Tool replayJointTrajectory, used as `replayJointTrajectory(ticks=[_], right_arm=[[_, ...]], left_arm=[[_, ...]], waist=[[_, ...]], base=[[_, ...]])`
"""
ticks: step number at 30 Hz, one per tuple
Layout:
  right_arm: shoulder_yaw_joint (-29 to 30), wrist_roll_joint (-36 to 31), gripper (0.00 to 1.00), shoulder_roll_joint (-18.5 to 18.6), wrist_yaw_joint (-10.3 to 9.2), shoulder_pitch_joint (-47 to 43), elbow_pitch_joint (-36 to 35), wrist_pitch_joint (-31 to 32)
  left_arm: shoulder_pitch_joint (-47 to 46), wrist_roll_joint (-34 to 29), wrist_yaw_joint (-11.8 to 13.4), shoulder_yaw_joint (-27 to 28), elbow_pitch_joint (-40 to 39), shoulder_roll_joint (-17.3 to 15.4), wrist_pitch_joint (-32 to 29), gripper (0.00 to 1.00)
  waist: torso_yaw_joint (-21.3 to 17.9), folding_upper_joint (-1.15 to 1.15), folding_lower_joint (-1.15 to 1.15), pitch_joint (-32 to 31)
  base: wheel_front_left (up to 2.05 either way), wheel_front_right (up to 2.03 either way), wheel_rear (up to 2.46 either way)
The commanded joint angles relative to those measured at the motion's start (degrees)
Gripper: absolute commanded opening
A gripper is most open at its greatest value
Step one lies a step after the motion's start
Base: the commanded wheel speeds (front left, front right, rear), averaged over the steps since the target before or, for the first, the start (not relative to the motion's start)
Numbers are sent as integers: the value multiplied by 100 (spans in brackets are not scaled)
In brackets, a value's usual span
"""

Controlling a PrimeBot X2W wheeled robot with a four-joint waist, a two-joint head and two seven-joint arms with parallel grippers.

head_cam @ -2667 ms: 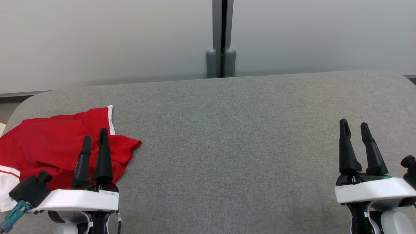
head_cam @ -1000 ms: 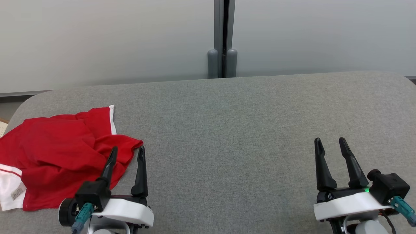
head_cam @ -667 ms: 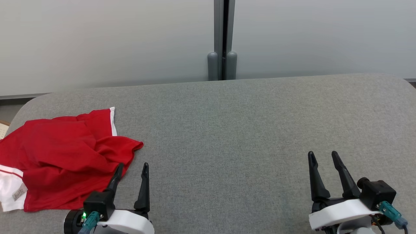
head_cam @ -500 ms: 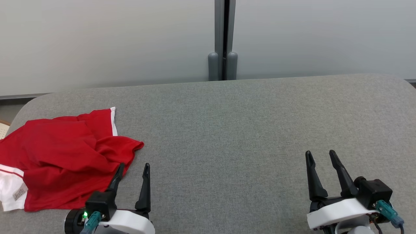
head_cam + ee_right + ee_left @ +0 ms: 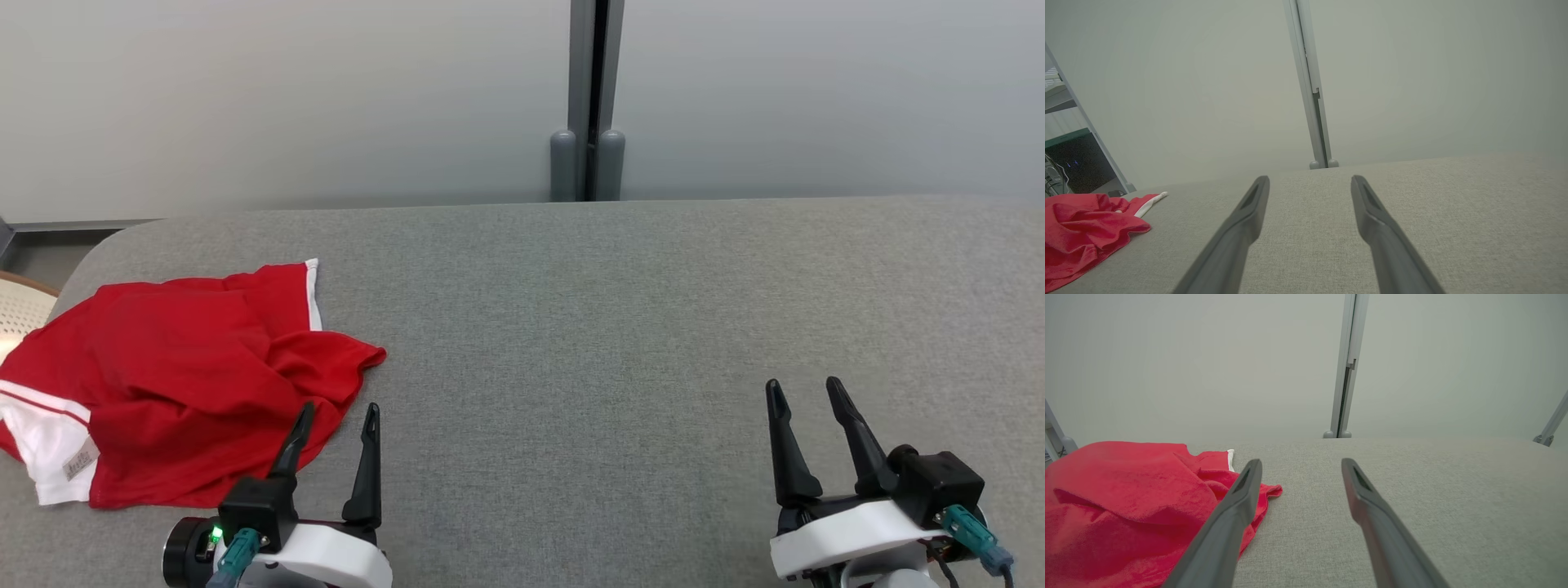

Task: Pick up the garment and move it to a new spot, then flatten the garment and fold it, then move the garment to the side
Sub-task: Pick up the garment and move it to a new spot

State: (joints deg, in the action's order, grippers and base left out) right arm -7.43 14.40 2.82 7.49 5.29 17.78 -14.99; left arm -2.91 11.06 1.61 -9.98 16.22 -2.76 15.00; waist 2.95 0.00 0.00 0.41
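The garment (image 5: 188, 384) lies rumpled on the table (image 5: 571, 327), seemingly unfolded, so you have every step left. Your left gripper (image 5: 340, 407) and right gripper (image 5: 802, 382) stand spread, empty.

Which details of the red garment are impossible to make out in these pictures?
Label on garment's white band: too small to read, head view.
Garment's far left: cut by head view's left edge.
Its near hem: covered by a finger of the left gripper, left wrist view.
Layers underneath: hidden by crumpled folds.
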Motion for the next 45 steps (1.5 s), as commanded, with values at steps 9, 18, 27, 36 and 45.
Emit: replayJointTrajectory(ticks=[9, 18, 27, 36, 45], right_arm=[[-130, 65, 100, 13, 0, -74, 2, -20], [-359, 132, 100, 13, 0, -129, 68, -20], [-708, 270, 100, 14, 0, -99, 144, -20], [-779, 325, 100, 15, 0, -123, 222, -19], [-760, 292, 100, 15, 0, -82, 255, -19]], left_arm=[[-11, -34, 72, 170, -54, -22, 16, 100], [96, -34, 32, 298, -79, -22, 16, 100], [194, -107, 68, 489, -99, -20, 16, 100], [229, -133, 41, 526, -118, -20, 16, 100], [188, -33, 80, 612, -167, -20, 16, 100]], waist=[[631, 0, 0, -58], [1402, 0, 0, -112], [1944, 0, 0, -170], [2155, 0, 0, -197], [2098, 0, 0, -145]], base=[[0, 0, 0], [0, 0, 0], [0, 0, 0], [0, 0, 0], [0, 0, 0]])
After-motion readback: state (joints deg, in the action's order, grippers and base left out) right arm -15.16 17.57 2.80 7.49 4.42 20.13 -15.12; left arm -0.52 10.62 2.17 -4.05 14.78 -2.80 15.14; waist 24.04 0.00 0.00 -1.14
